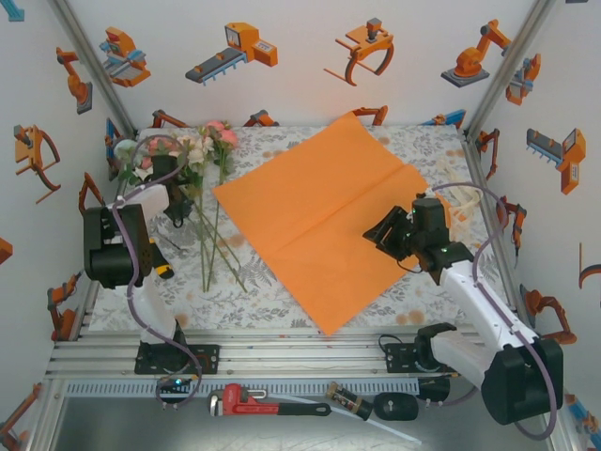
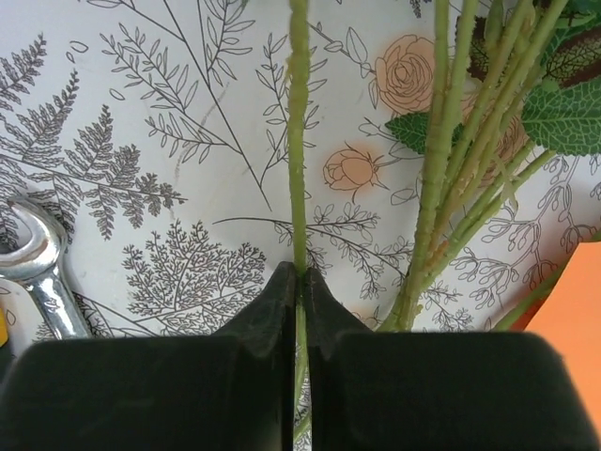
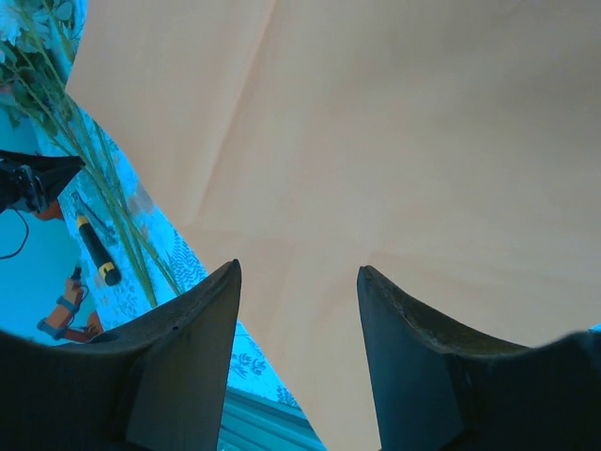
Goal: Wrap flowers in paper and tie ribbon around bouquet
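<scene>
The flowers (image 1: pixel 202 146) lie at the table's back left, blooms toward the back wall, long green stems (image 1: pixel 218 246) running toward me. My left gripper (image 2: pixel 300 272) is shut on one thin stem (image 2: pixel 298 141); the other stems (image 2: pixel 441 188) fan out just to its right. In the top view this gripper (image 1: pixel 177 214) sits at the left edge of the bunch. The orange paper (image 1: pixel 319 216) lies flat in the middle. My right gripper (image 3: pixel 299 272) hovers open over the paper's (image 3: pixel 394 132) near right part, holding nothing. A cream loop, probably the ribbon (image 1: pixel 458 194), lies behind the right arm.
A silver spanner (image 2: pixel 42 272) lies left of the held stem, and a black-and-yellow tool (image 1: pixel 161 268) rests near the left arm. On the near shelf lie a red pipe wrench (image 1: pixel 258 402) and other tools (image 1: pixel 376 406). White walls close in three sides.
</scene>
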Controlling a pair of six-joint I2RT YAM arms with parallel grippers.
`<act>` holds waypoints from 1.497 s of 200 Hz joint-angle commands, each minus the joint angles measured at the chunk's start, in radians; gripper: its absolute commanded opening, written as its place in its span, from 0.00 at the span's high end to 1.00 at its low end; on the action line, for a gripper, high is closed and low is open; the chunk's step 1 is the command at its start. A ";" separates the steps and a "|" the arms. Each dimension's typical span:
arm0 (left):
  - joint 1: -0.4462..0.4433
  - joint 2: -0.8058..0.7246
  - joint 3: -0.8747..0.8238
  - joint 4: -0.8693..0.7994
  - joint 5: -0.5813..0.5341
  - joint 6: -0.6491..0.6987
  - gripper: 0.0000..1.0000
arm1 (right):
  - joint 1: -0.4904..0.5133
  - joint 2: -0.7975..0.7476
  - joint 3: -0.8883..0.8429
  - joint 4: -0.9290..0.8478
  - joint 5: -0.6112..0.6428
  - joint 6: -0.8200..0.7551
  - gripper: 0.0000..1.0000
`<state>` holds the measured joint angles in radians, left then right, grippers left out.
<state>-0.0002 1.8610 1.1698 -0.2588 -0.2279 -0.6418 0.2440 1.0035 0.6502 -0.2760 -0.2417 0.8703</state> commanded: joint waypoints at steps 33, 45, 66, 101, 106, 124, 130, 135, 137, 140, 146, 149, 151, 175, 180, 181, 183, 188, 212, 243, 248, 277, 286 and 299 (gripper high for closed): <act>-0.019 -0.303 0.038 -0.117 -0.087 0.070 1.00 | 0.005 -0.027 0.061 -0.017 0.049 -0.043 0.49; -0.064 -0.368 0.053 -0.106 -0.073 0.091 1.00 | 0.005 -0.030 0.067 -0.018 0.060 -0.052 0.49; -0.188 -0.419 0.089 0.009 0.044 0.094 1.00 | 0.006 -0.039 0.075 -0.022 0.093 -0.069 0.49; -0.412 -0.232 0.269 0.192 0.174 -0.033 1.00 | 0.005 -0.056 0.075 -0.031 0.137 -0.071 0.47; -0.443 -0.191 0.311 0.203 0.170 -0.034 1.00 | 0.004 -0.058 0.075 -0.033 0.135 -0.071 0.46; -0.524 -0.025 0.473 0.217 0.221 -0.040 1.00 | 0.005 -0.073 0.074 -0.052 0.128 -0.073 0.46; -0.545 0.027 0.520 0.218 0.231 -0.048 1.00 | 0.005 -0.080 0.073 -0.060 0.131 -0.074 0.46; -0.558 0.065 0.554 0.220 0.239 -0.054 1.00 | 0.005 -0.091 0.069 -0.063 0.131 -0.074 0.46; -0.564 0.080 0.567 0.220 0.241 -0.054 1.00 | 0.003 -0.096 0.067 -0.065 0.131 -0.074 0.46; -0.571 0.101 0.585 0.224 0.244 -0.056 1.00 | 0.004 -0.102 0.065 -0.066 0.133 -0.073 0.46; -0.583 0.144 0.617 0.226 0.245 -0.062 1.00 | 0.003 -0.114 0.059 -0.068 0.135 -0.073 0.46; -0.589 0.165 0.632 0.224 0.242 -0.068 1.00 | 0.003 -0.120 0.054 -0.068 0.134 -0.072 0.46; -0.591 0.177 0.643 0.222 0.241 -0.072 1.00 | 0.003 -0.123 0.052 -0.069 0.135 -0.071 0.46; -0.609 0.347 0.813 0.083 0.172 -0.151 1.00 | 0.003 -0.154 0.028 -0.071 0.140 -0.070 0.45; -0.609 0.375 0.839 0.065 0.157 -0.171 1.00 | 0.003 -0.156 0.028 -0.072 0.140 -0.071 0.45; -0.610 0.382 0.842 0.062 0.153 -0.175 1.00 | 0.003 -0.156 0.029 -0.074 0.140 -0.071 0.45; -0.611 0.393 0.849 0.059 0.146 -0.182 1.00 | 0.003 -0.155 0.028 -0.074 0.139 -0.072 0.45; -0.613 0.415 0.860 0.059 0.128 -0.201 1.00 | 0.002 -0.154 0.029 -0.078 0.138 -0.073 0.45; -0.615 0.499 0.892 0.069 0.110 -0.243 1.00 | 0.003 -0.149 0.047 -0.094 0.128 -0.090 0.45; -0.616 0.551 0.866 0.068 0.138 -0.276 1.00 | 0.003 -0.161 0.051 -0.122 0.158 -0.111 0.44; -0.617 0.555 0.855 0.074 0.147 -0.279 1.00 | 0.003 -0.164 0.048 -0.120 0.161 -0.111 0.44; -0.625 0.572 0.809 0.104 0.223 -0.242 0.96 | 0.003 -0.155 0.042 -0.115 0.163 -0.111 0.44; -0.627 0.566 0.788 0.102 0.226 -0.240 0.93 | 0.003 -0.151 0.042 -0.115 0.162 -0.110 0.44; -0.625 0.548 0.747 0.116 0.223 -0.231 0.88 | 0.003 -0.144 0.042 -0.112 0.161 -0.108 0.44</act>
<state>-0.6220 2.4203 1.9736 -0.1680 -0.0353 -0.8848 0.2440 0.8562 0.6937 -0.3817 -0.1020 0.7830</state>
